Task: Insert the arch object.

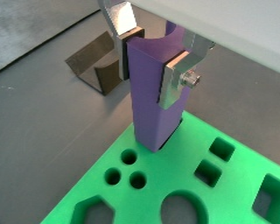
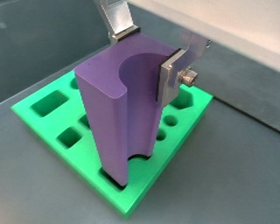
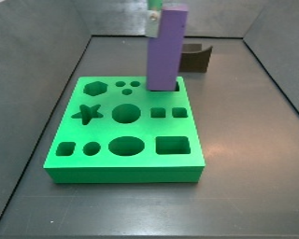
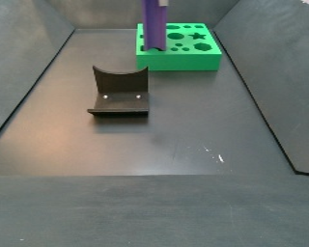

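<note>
The arch object (image 2: 116, 122) is a tall purple prism with a curved notch in its upper end. It stands upright, and my gripper (image 2: 150, 51) is shut on its upper end. One silver finger (image 1: 175, 77) presses each side. Its lower end is just over a hole at a corner of the green board (image 2: 49, 112). It shows in both wrist views (image 1: 152, 101) and both side views (image 3: 167, 49) (image 4: 154, 21). In a side view the gripper (image 3: 157, 8) is at the frame's upper edge above the board (image 3: 127, 154).
The board (image 1: 166, 188) has several other holes: round, square, star, hexagon. The dark fixture (image 4: 119, 92) stands on the grey floor apart from the board (image 4: 183, 53), and also shows behind it (image 3: 197, 58) (image 1: 95, 66). Grey walls enclose the floor.
</note>
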